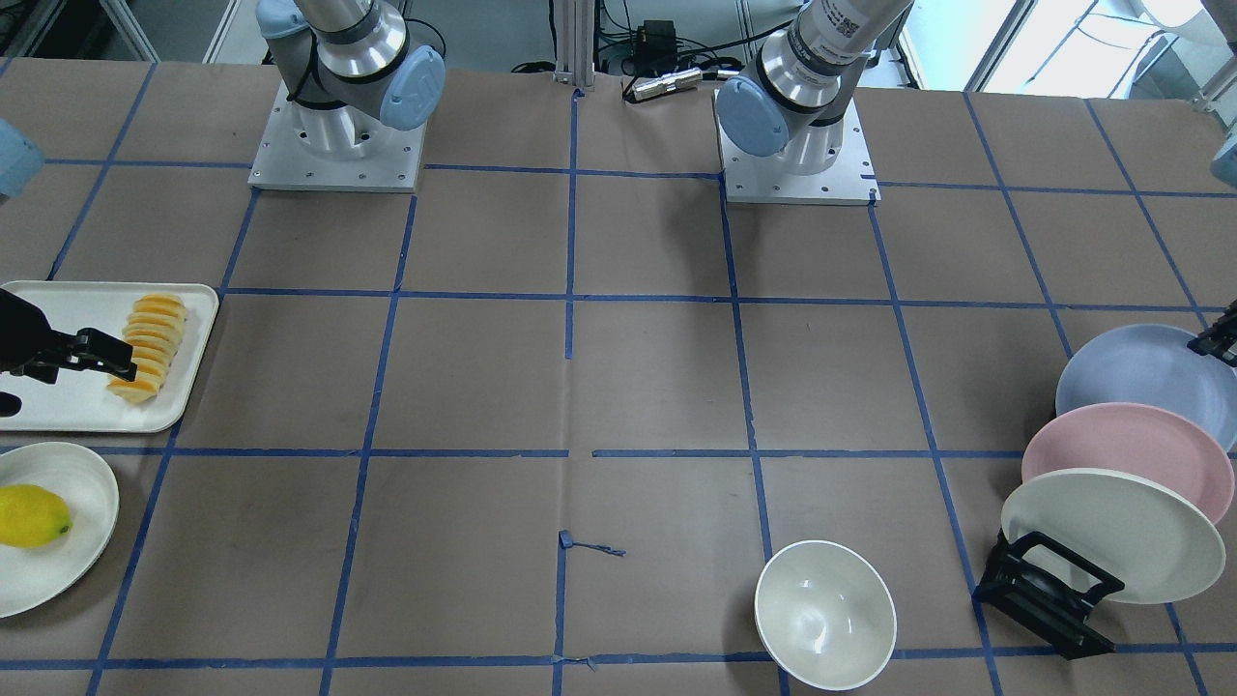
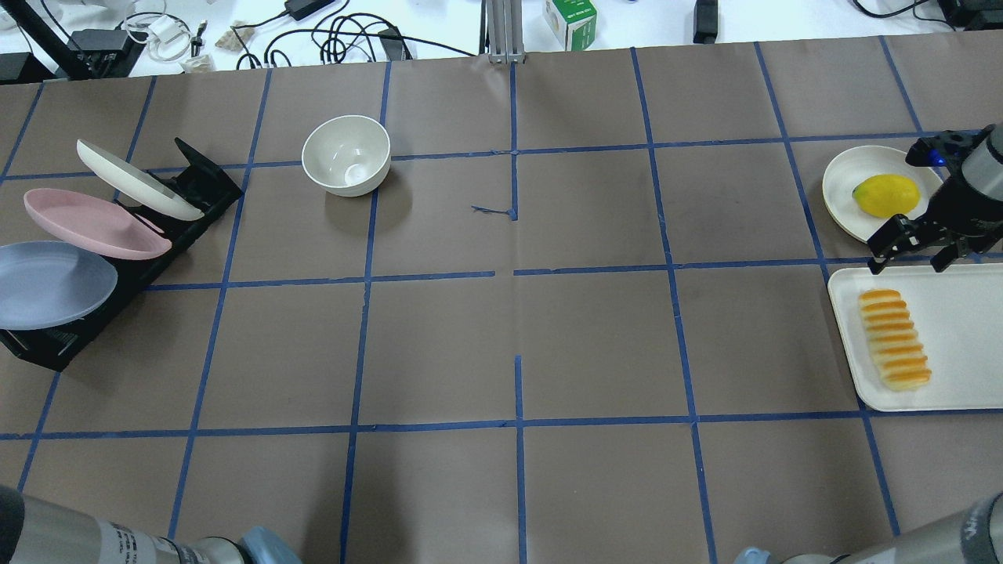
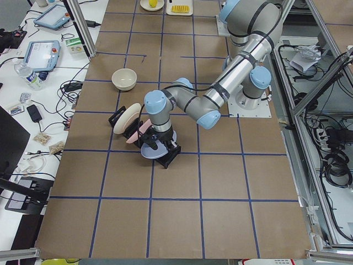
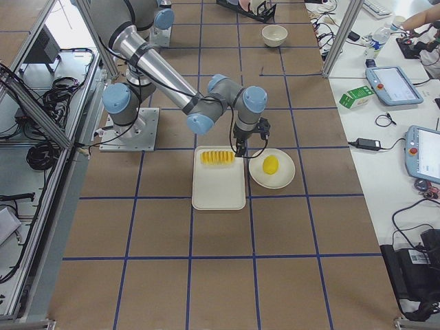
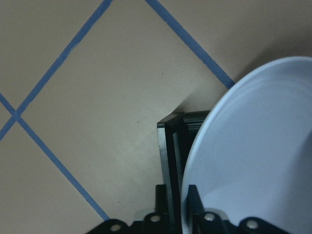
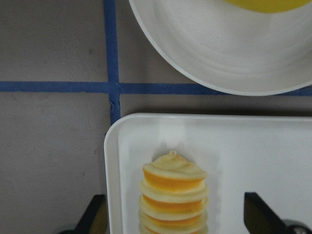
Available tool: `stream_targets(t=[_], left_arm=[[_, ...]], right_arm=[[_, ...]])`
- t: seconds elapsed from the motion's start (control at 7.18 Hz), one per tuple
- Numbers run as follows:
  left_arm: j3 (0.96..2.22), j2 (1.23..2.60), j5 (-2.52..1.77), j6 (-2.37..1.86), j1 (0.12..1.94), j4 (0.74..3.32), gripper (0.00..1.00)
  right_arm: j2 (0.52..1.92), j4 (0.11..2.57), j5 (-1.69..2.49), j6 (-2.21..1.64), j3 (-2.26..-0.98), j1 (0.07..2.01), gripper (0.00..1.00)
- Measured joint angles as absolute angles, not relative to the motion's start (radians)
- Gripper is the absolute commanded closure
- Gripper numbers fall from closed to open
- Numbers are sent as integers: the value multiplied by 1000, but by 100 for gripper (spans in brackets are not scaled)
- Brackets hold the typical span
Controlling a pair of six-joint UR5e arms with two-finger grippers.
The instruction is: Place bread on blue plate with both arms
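Blue tape lines [image 2: 439, 427] crossed the brown desk [image 2: 595, 345]. At the right edge of the overhead view the right claw [image 2: 907, 262] hung with its fingers spread wide over the upper edge of the white tray [image 2: 964, 345]. Its wrist view showed the bread [image 6: 173, 195] at bottom centre, between the two fingers and touched by neither. The loaf lay lengthwise along the tray's left side in the overhead view. Just above the tray sat a cream plate [image 2: 842, 200] carrying a lemon [image 2: 885, 194]. At the right edge of the front-facing view the left claw [image 1: 1216, 343] met the rim of the blue plate [image 1: 1140, 382]. Its wrist view showed the fingers close together, one on each side of that rim, pinching it. That plate leaned in a black rack [image 1: 1049, 599], with a pink plate [image 1: 1121, 454] and a white plate [image 1: 1111, 532] in the slots below it. A white bowl [image 1: 824, 614] stood apart, lower centre.
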State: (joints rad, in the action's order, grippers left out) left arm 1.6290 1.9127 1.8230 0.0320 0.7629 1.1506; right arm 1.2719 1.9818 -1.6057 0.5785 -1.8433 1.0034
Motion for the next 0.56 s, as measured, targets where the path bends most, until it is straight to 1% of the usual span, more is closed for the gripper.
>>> stream_targets(t=[0.14,0.56], left_arm=[[1605,1888,1854,76,763,1221,100],[1536,1813,1909,213,783,1619,100]], right_arm=[[1259,1980,-1610,575,-1850,1003,0],[1252,1982,-1627,574,-1904,1002,0]])
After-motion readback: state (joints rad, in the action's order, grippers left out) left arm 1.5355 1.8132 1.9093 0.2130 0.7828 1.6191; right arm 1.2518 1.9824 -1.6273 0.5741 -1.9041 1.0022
